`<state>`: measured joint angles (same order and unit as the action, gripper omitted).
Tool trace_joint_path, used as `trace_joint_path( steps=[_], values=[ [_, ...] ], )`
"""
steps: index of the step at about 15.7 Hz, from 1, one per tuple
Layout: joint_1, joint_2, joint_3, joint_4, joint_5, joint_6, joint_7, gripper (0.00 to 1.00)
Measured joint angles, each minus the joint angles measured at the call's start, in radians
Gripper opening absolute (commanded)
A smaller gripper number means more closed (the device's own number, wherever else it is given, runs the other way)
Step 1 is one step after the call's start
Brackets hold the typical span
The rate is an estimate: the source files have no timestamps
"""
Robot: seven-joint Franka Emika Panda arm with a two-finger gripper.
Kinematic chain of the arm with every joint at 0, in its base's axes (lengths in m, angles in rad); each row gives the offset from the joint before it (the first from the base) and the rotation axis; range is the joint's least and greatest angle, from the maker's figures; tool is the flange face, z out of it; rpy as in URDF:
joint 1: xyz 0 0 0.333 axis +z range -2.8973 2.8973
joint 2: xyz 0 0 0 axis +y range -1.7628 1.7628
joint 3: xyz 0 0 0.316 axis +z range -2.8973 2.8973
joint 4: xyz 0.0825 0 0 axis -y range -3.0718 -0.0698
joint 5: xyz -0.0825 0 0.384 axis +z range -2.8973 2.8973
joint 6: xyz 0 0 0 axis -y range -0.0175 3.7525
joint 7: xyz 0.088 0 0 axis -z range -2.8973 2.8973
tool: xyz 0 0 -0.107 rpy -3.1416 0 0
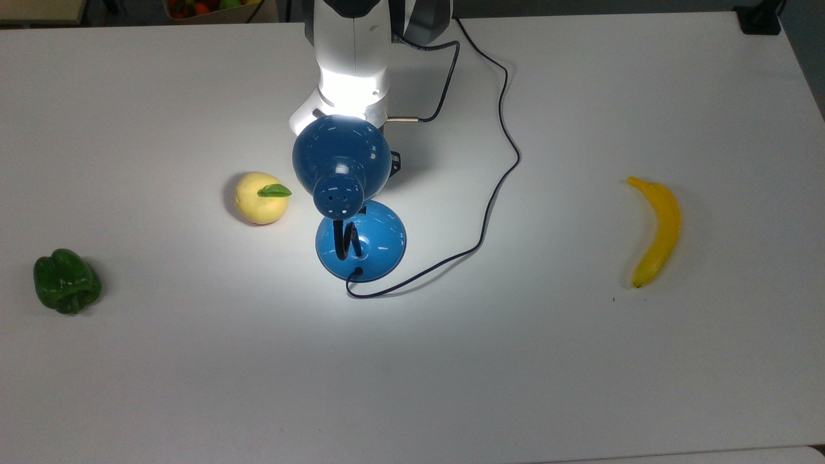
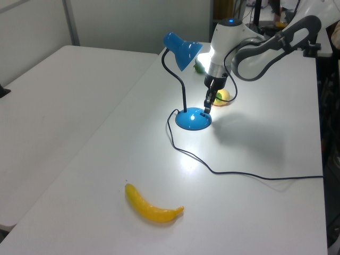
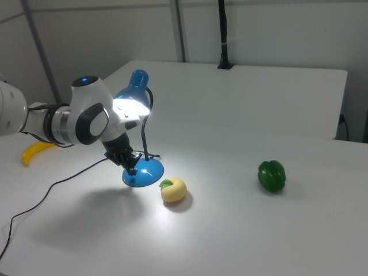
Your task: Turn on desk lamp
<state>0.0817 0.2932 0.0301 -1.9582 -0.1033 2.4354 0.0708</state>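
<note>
1. Top view: the desk lamp [image 1: 359, 240] stands near the middle of the white table [image 1: 580, 361], its round blue base just below its dome shade as seen here, with the black gooseneck bending between them. The lamp is lit; a bright pool of light falls on the table around the base and on the white arm [image 1: 351, 58] above the shade. The thin black cord [image 1: 496, 187] leaves the base at the bottom, loops to the top view's right and runs up toward the table's far edge. A yellow apple-like fruit [image 1: 260, 198] with a green leaf lies just beside the shade on the top view's left, a green pepper [image 1: 66, 281] lies far to the left, and a banana [image 1: 657, 230] lies well apart on the right.

2. Left view: the gripper [image 2: 208, 106] points down, its tip just above the base's edge on the left view's right. The fingers are closed. The banana lies in the foreground.

3. Right view: the gripper hangs at the base's edge on the right view's left, under the glowing shade. The yellow fruit sits near the base, and the pepper is further right.
</note>
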Motion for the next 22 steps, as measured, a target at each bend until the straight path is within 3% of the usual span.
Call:
trace_joint_path(
  steps=[13, 18, 22],
  values=[
    [0.003, -0.185, 0.0, 0.021, -0.004, -0.435, 0.0, 0.0],
    [0.0, -0.245, -0.002, 0.169, -0.005, -0.649, 0.001, 0.04],
    [-0.002, -0.249, -0.009, 0.281, -0.005, -0.761, 0.002, 0.2]
  ],
)
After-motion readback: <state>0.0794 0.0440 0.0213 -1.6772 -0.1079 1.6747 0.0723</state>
